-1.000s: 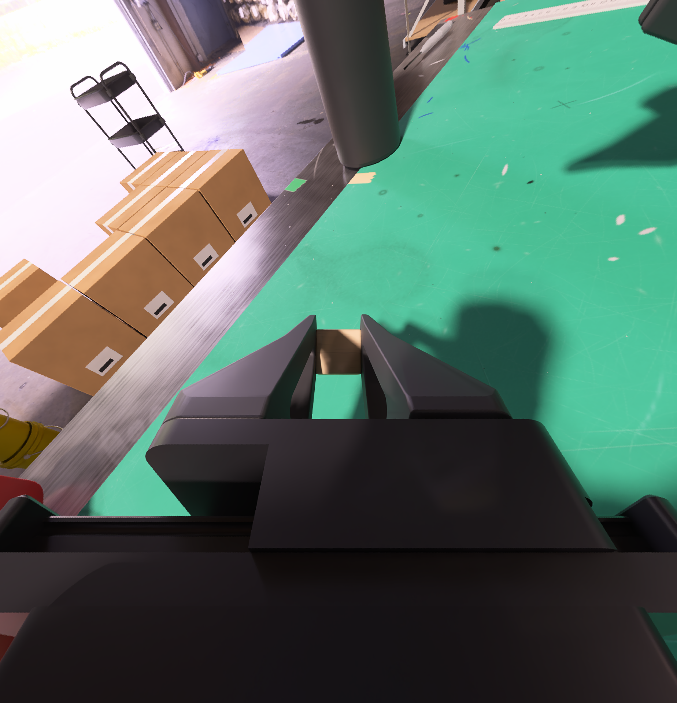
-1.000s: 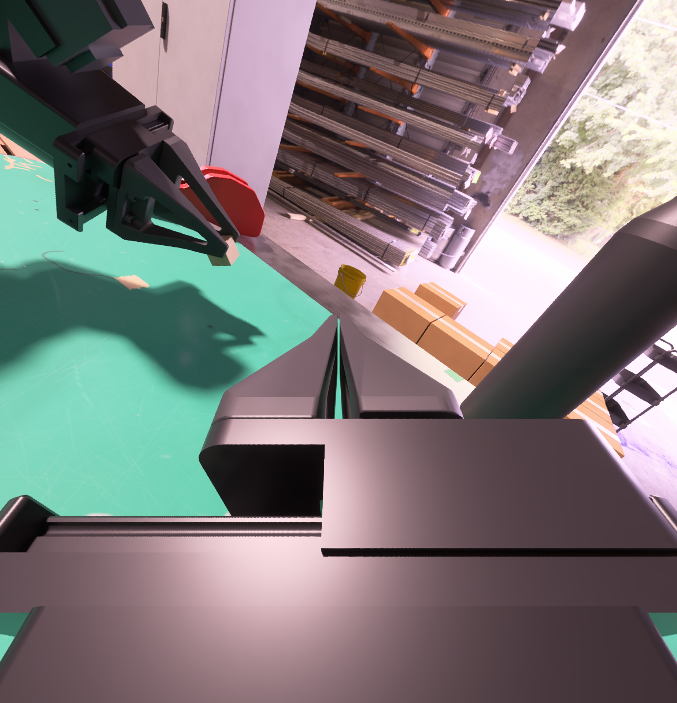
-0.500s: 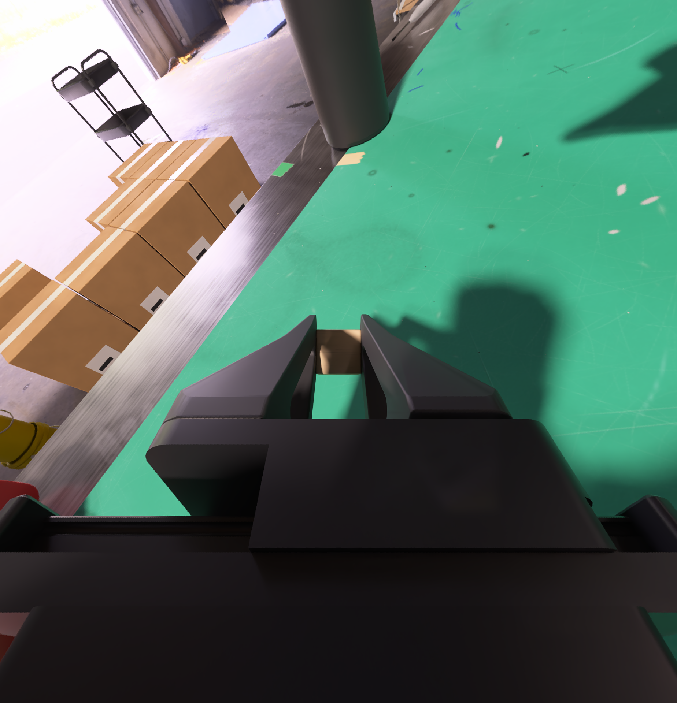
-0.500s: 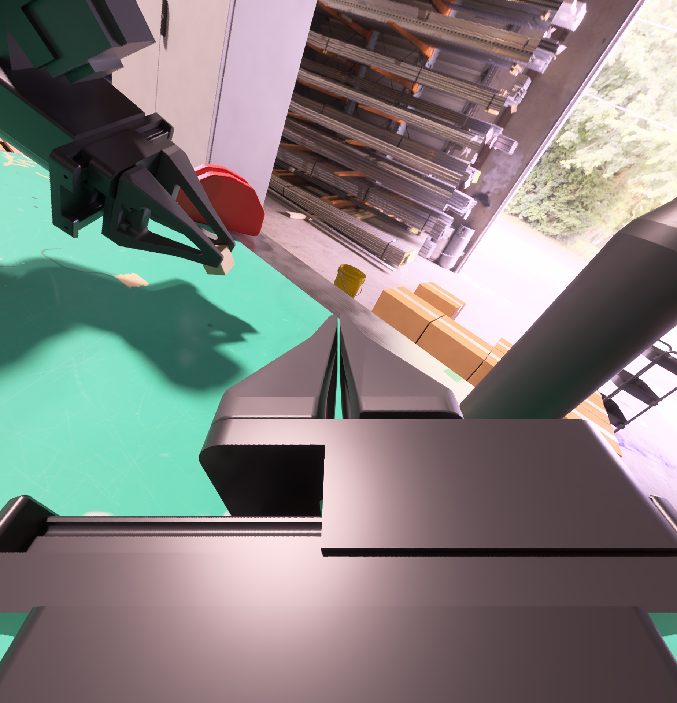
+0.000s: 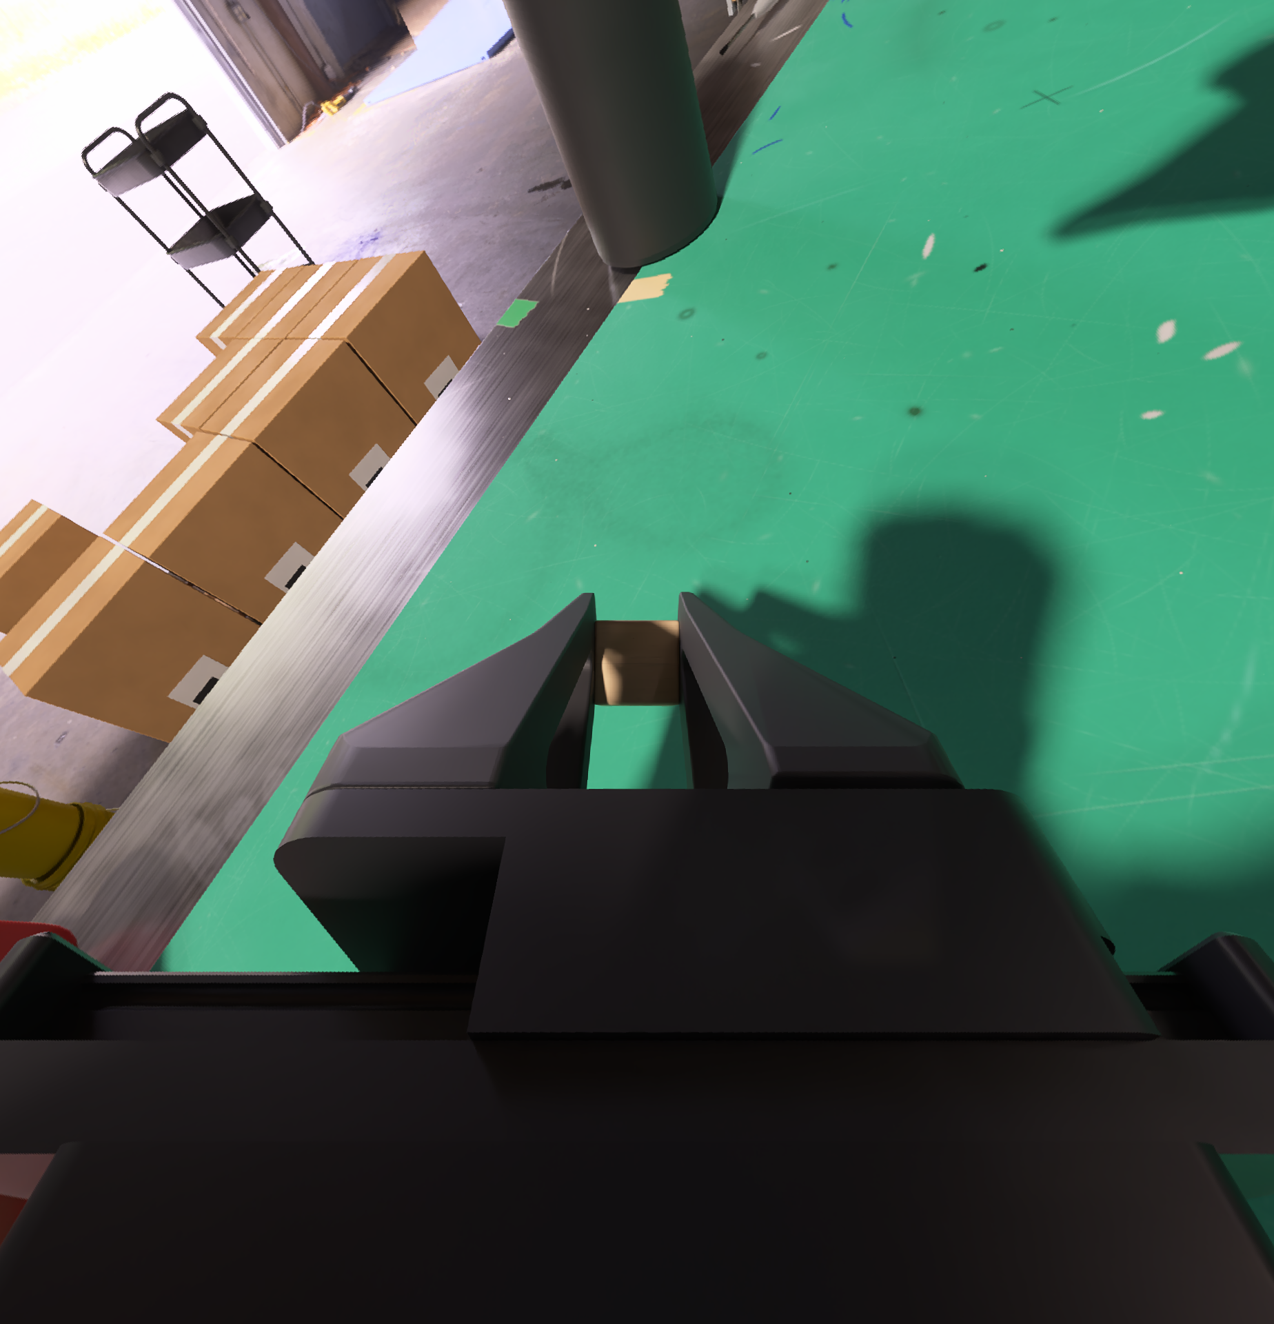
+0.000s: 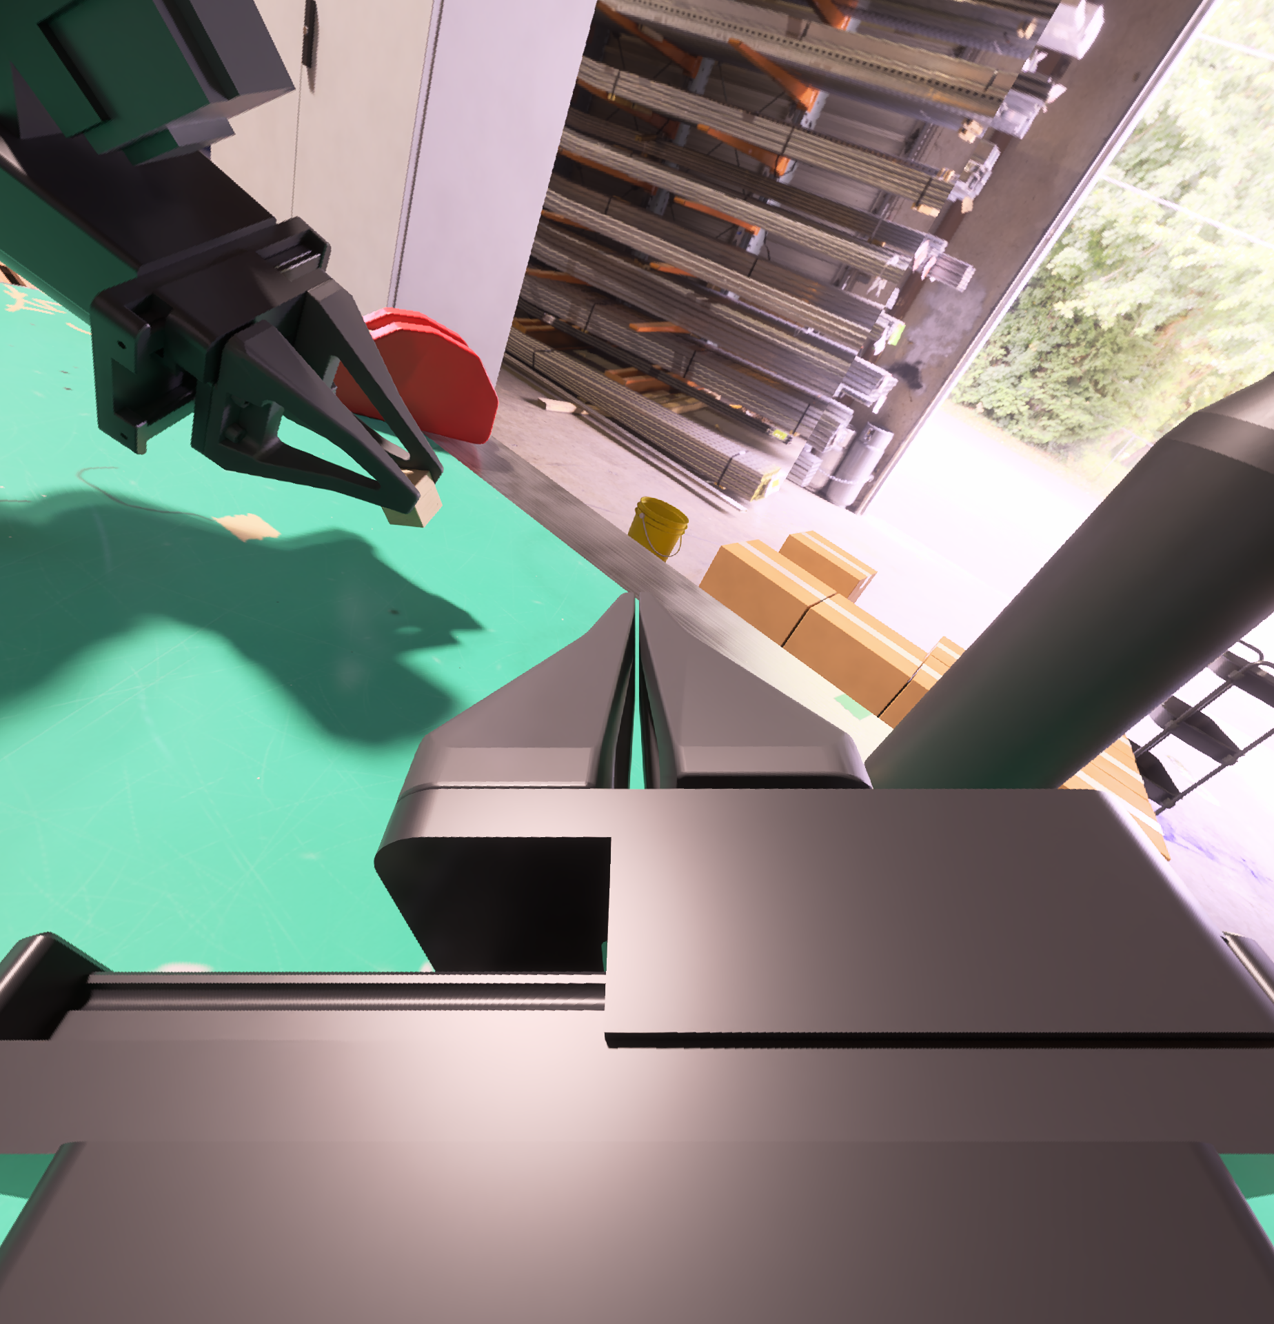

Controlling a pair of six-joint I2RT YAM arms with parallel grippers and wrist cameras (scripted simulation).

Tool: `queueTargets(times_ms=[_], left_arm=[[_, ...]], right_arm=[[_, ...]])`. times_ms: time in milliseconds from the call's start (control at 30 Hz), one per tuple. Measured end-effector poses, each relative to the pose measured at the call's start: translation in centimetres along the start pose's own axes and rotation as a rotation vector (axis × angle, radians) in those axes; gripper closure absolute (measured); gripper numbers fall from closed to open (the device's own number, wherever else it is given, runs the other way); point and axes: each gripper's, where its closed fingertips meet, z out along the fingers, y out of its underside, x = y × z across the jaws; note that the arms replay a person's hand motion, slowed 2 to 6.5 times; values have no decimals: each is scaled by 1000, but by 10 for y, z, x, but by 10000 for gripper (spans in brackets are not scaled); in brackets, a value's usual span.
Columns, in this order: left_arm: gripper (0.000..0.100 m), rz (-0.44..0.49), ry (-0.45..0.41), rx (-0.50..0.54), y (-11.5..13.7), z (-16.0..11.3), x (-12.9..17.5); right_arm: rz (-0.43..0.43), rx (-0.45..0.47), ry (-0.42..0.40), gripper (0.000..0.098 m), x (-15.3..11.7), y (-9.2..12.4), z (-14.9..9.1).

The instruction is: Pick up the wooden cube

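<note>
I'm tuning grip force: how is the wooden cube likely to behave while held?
The wooden cube looks rigid with flat faces, so it probably won't deform or roll. It is small between the left gripper jaws, so likely light. Only the fingertips pinch it above the green mat, so it might slip or twist.

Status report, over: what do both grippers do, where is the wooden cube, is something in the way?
Left gripper shut on wooden cube, clear above the green table. Right gripper shut, empty. Nothing in the way.
</note>
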Motion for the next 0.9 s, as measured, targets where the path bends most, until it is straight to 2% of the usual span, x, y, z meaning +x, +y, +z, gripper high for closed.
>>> queueTargets(times_ms=[900], left_arm=[[811,7,9,-8,1,0,1]], right_arm=[[-1,0,0,970,0,0,0]])
